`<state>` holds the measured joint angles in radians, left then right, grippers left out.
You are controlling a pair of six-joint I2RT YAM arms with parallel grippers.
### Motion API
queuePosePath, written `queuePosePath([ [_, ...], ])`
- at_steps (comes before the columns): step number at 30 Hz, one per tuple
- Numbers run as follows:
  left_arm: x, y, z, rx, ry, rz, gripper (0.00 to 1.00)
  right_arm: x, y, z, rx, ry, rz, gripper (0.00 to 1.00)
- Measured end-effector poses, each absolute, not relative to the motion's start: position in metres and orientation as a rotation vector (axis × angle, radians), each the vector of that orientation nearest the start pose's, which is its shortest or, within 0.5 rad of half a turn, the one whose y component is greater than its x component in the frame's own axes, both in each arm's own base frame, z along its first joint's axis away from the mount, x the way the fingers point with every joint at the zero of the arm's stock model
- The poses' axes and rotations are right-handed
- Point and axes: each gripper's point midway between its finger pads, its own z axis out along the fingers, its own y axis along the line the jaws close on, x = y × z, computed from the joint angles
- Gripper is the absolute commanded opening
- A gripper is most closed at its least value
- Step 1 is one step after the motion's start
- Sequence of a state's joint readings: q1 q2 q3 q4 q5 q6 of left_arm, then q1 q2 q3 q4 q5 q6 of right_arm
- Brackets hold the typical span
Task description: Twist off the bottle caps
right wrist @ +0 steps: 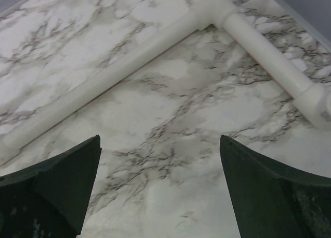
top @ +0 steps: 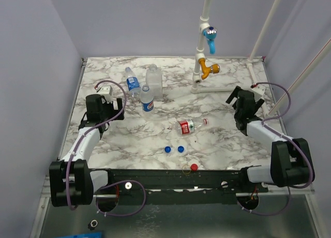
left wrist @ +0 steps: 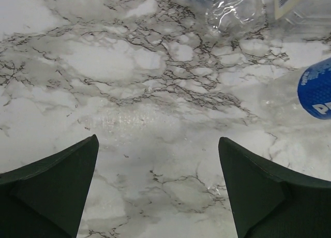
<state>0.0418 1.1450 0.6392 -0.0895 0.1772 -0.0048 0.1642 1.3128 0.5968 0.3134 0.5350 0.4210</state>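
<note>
Jaws on your left gripper [left wrist: 158, 145] and right gripper [right wrist: 160, 145] are standing spread, gripping nothing. Two blue caps [top: 168, 149] are lying just nearer you than the sideways red-label bottle [top: 186, 126]; blue-label bottles [top: 147, 100], one standing and one on its side, are beyond-left of it, contents unclear.

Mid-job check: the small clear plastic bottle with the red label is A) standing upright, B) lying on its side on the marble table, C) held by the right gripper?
B: the clear plastic bottle with the red label lies flat on its side on the marble table.
</note>
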Motion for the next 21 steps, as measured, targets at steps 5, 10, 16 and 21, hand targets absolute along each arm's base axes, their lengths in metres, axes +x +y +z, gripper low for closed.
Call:
queuePosePath([
  [5,0.343,-0.005,0.094,-0.027,2.127,-0.162,0.99,0.386,-0.059,0.122,0.637,1.772,-0.239,1.0],
  [10,0.358,0.007,0.082,-0.086,2.059,-0.156,0.99,0.38,-0.076,0.102,0.622,1.748,-0.291,1.0],
  [16,0.372,0.012,0.078,-0.105,1.948,-0.154,0.99,0.371,-0.078,0.075,0.521,1.768,-0.322,1.0],
  [21,0.374,0.012,0.083,-0.12,1.829,-0.164,0.99,0.378,-0.077,0.082,0.479,1.703,-0.299,1.0],
])
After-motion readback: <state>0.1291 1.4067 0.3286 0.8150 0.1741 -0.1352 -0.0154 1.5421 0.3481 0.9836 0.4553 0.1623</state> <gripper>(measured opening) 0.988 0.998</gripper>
